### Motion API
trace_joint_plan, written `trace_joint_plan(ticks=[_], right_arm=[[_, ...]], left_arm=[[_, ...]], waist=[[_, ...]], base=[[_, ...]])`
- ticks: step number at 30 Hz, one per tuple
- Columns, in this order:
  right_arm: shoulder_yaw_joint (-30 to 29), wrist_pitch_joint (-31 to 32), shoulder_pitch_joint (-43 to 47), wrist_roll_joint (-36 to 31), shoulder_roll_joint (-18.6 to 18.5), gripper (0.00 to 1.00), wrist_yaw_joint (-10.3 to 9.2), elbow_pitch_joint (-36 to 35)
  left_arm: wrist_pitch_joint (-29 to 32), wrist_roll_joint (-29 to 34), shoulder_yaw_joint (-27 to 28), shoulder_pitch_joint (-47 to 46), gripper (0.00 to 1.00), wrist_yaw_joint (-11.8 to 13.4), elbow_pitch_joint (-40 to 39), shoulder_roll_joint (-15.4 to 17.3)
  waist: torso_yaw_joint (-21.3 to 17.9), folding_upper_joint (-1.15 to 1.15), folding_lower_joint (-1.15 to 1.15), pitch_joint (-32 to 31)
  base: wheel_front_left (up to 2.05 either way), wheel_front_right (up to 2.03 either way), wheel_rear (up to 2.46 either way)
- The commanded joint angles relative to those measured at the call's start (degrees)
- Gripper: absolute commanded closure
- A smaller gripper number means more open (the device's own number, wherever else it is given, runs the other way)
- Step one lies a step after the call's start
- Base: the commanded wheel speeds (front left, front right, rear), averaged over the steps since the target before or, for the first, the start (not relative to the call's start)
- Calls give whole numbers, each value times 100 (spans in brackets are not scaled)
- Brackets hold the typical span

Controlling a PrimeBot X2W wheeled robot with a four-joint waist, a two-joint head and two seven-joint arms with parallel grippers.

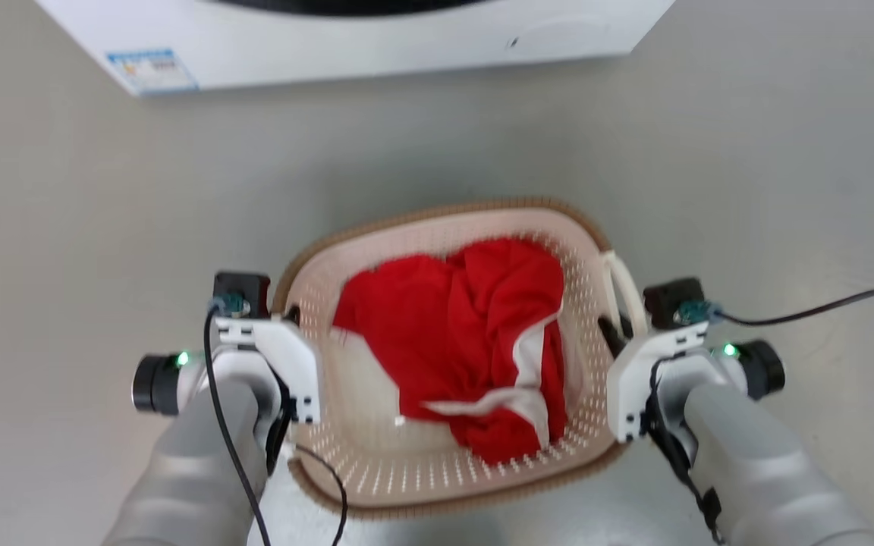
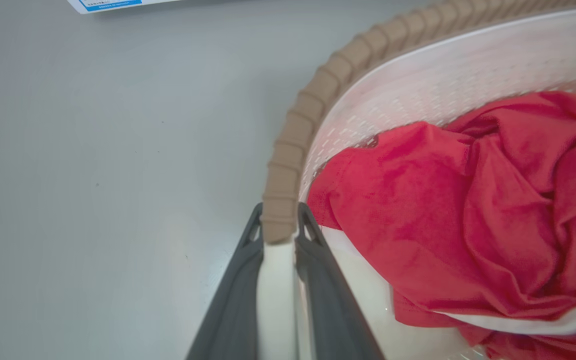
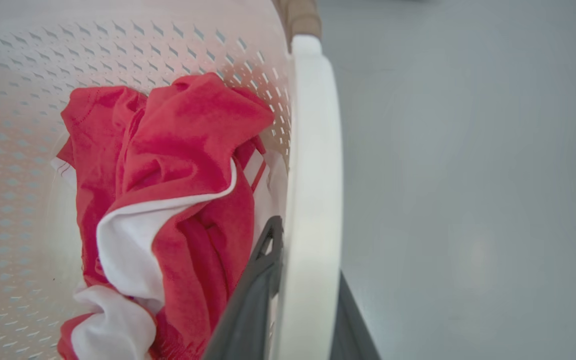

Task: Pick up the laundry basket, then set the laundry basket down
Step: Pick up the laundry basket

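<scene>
Basket: The laundry basket point(image 1: 482, 206) is sitting between the two arms, in front of the washing machine point(image 1: 407, 38). I cannot tell if it is resting on the floor point(image 1: 103, 189) or hanging just above it.
Inside: A red cloth point(image 1: 452, 326) with white bits is lying crumpled in the basket, roughly in the middle.
Left side: The left gripper point(image 2: 279, 220) is squeezing the basket's edge, where the white left handle point(image 2: 275, 300) is meeting the brown rim. One finger is sitting inside the basket and one outside.
Right side: The right gripper point(image 3: 308, 250) is squeezing the white right handle point(image 3: 313, 150). One finger is poking inside, just beside the cloth, and the other is sitting outside the handle.
Around: The washing machine is standing well apart from the basket, and it is wearing a blue sticker point(image 1: 150, 70) on its corner. A black cable point(image 1: 824, 307) is running away from the right wrist, over the grey floor.
</scene>
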Motion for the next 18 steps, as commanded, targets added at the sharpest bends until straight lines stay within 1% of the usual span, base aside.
trace_joint_plan(ticks=[1, 10, 16, 18], right_arm=[[269, 166, 388, 59, 48, 100, 44, -58], [996, 788, 1067, 531, 48, 100, 44, -306], [1408, 1159, 1414, 798, 48, 100, 44, -444], [1503, 1225, 1490, 875, 48, 100, 44, -473]], left_arm=[[-45, 12, 17, 168, 100, -65, -92, 130], [186, -3, -236, 836, 100, -113, -87, 106], [382, -171, -518, 1244, 100, -263, -209, 102], [446, -256, -598, 1352, 98, -286, -254, 102]], waist=[[-245, 0, 0, -502], [-437, 0, 0, -1413], [-452, 0, 0, -1908], [-443, 0, 0, -2045]], base=[[0, 0, 0], [0, 0, 0], [0, 0, 0], [0, 0, 0]])
